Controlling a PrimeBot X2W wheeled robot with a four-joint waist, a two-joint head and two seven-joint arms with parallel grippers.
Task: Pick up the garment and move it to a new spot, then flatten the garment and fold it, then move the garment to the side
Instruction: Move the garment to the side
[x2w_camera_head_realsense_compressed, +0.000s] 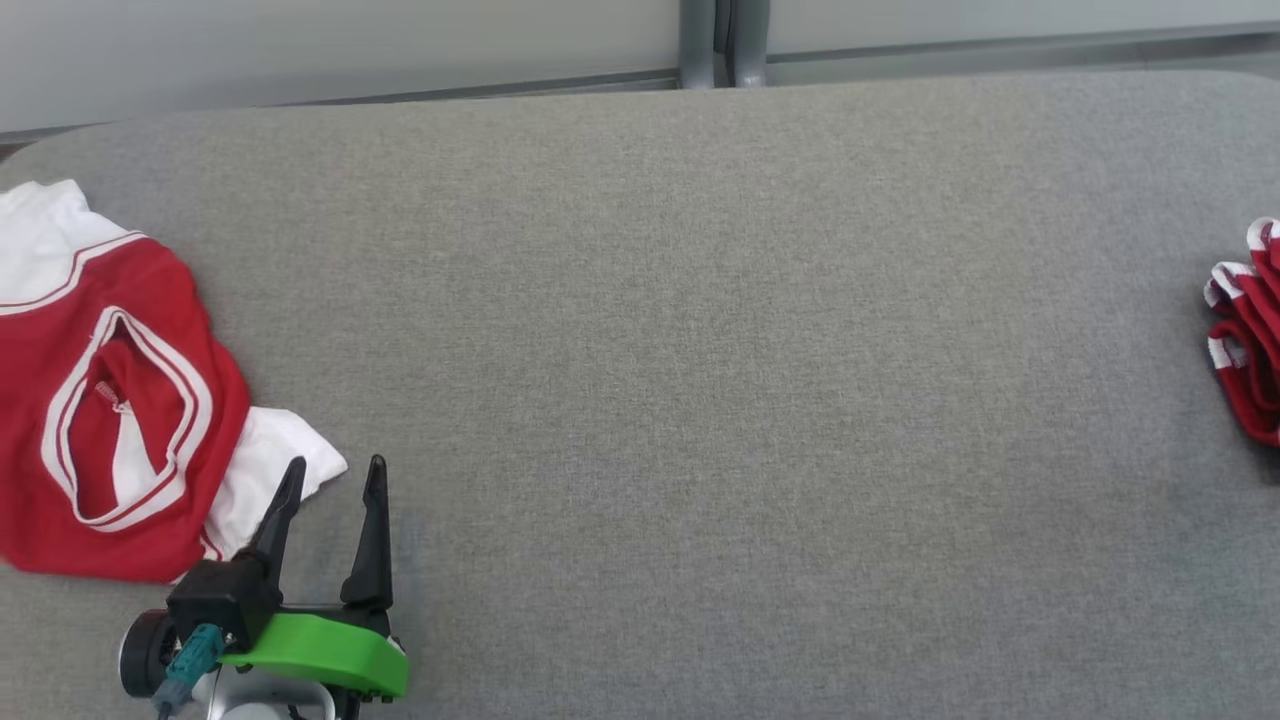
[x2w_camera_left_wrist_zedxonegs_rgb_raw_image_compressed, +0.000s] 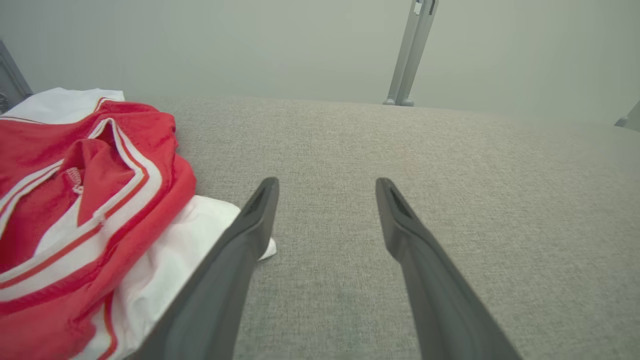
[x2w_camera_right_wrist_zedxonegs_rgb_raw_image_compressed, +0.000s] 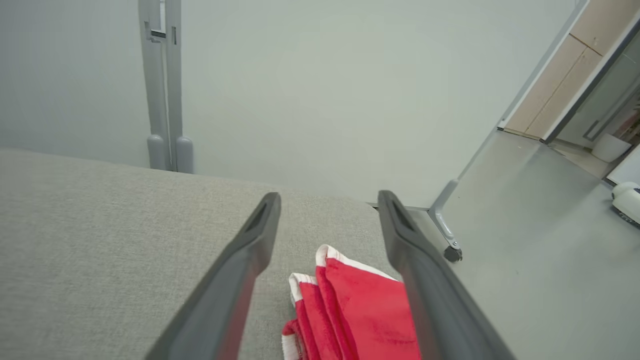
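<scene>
As left gripper (x2w_camera_head_realsense_compressed: 337, 462) and right gripper (x2w_camera_right_wrist_zedxonegs_rgb_raw_image_compressed: 328, 195) gape empty, the limp, light lower-left jersey (x2w_camera_head_realsense_compressed: 110, 400) likely wants pinching at its white corner (x2w_camera_head_realsense_compressed: 285, 445).

- Left gripper (x2w_camera_head_realsense_compressed: 337, 462), head view at 7 o'clock: two long fingers (x2w_camera_head_realsense_compressed: 372, 530), matte black, broad at the base and tapering to narrow tips.
- Finger bases set in a black block (x2w_camera_head_realsense_compressed: 215, 598). Under it is a bright green bracket (x2w_camera_head_realsense_compressed: 320, 652), smooth, with a rounded edge.
- At 9 o'clock of the bracket: teal connector (x2w_camera_head_realsense_compressed: 196, 652), with a thin lead leaving its lower end. Beside it is a black round drum (x2w_camera_head_realsense_compressed: 145, 652).
- At 6 o'clock of the bracket: pale grey-white housing (x2w_camera_head_realsense_compressed: 270, 700).
- Left wrist view: fingers read dark grey, with a shallow elongated recess at each tip.
- Right gripper (x2w_camera_right_wrist_zedxonegs_rgb_raw_image_compressed: 329, 196): same dark grey tapered fingers, same recessed tips.
</scene>
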